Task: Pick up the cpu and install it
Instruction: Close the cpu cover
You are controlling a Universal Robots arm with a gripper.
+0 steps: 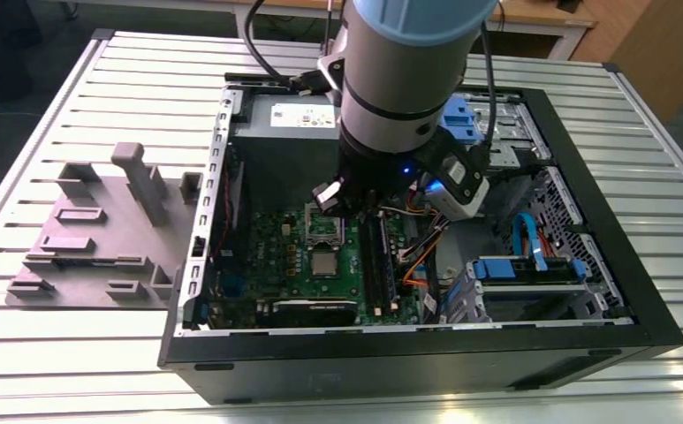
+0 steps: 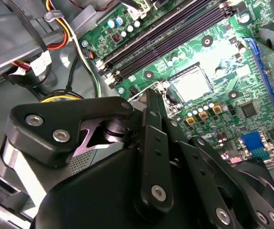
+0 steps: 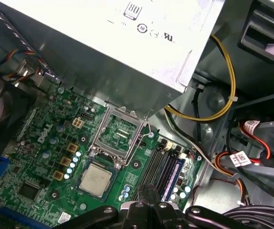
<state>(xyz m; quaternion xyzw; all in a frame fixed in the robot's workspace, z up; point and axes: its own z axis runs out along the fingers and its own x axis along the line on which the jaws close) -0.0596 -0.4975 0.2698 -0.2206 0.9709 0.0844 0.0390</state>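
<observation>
**Cpu lies on the board, jaws clenched on nothing beside it**

The small, flat, square cpu with a silvery-grey metal top lies flat on the green motherboard, inside the open black metal computer case. In the second wrist view it shows as a pale square with a thin metal border round it. Just beside it, the square metal socket frame is swung open, and green board shows through its middle.

The black gripper hangs over the board near the cpu, and I see no contact between them. Its jaws are pressed together with nothing between them. In the first wrist view their tips sit between the cpu and the long black memory slots.

The space around is crowded. A large grey metal power supply box reaches to the far edge of the open frame. A bundle of yellow cables curves along the case wall past the slots, with a red cable further off. A row of small round capacitors lines one side of the cpu. In the exterior view, blue plastic drive brackets fill the case on the exterior view's right.

The case stands on a ribbed aluminium tabletop. A grey plastic fixture of rectangular blocks stands outside the case, on the exterior view's left.
</observation>
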